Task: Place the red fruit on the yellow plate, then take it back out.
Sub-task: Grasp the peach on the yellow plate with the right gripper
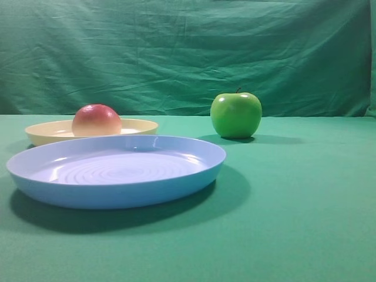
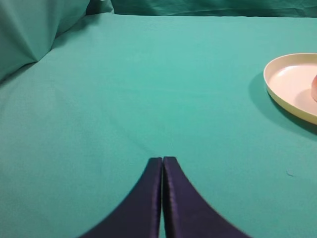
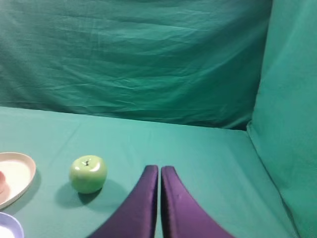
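Note:
The red fruit (image 1: 96,120) rests on the yellow plate (image 1: 141,126) at the left of the exterior view, behind the blue plate. In the left wrist view the yellow plate (image 2: 290,84) lies at the right edge, with a sliver of the red fruit (image 2: 314,88) showing. My left gripper (image 2: 162,159) is shut and empty over bare cloth, well left of that plate. My right gripper (image 3: 159,168) is shut and empty, to the right of the green apple. The yellow plate (image 3: 17,176) and a sliver of the red fruit (image 3: 1,181) sit at the right wrist view's left edge.
A large light-blue plate (image 1: 194,176) with concentric rings stands in front of the yellow one; its rim (image 3: 12,225) shows in the right wrist view. A shiny green apple (image 1: 236,114) (image 3: 88,173) stands to the right. Green cloth covers the table, back and side walls.

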Tool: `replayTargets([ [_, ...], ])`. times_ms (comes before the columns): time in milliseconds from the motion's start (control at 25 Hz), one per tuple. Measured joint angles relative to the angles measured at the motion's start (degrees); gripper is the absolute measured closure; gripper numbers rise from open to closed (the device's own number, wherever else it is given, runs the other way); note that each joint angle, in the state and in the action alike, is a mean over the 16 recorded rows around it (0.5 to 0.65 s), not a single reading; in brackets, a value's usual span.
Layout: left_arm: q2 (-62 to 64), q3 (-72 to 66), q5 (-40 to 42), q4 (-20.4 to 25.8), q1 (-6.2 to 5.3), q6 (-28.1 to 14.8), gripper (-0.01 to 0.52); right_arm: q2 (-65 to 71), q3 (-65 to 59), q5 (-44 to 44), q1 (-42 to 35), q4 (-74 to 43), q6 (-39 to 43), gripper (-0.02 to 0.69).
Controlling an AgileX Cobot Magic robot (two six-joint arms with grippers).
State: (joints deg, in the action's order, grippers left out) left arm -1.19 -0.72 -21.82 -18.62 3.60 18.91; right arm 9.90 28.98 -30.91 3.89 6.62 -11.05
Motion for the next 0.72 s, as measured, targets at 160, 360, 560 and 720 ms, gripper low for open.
replayTargets([
  [160,0.00,0.00,0.00,0.00,0.00,0.00,0.514,-5.41,-9.88,6.74,-1.32,0.00,0.28,0.665],
  [360,0.00,0.00,0.00,0.00,0.00,0.00,0.514,-9.42,-20.26,13.62,-1.84,0.00,1.00,0.665],
  [560,0.00,0.00,0.00,0.00,0.00,0.00,0.514,-10.54,-26.90,17.40,-1.86,0.00,1.79,0.665],
  [720,0.00,0.00,0.00,0.00,0.00,0.00,0.514,-10.56,-29.53,17.00,-1.86,0.00,2.37,0.665],
])
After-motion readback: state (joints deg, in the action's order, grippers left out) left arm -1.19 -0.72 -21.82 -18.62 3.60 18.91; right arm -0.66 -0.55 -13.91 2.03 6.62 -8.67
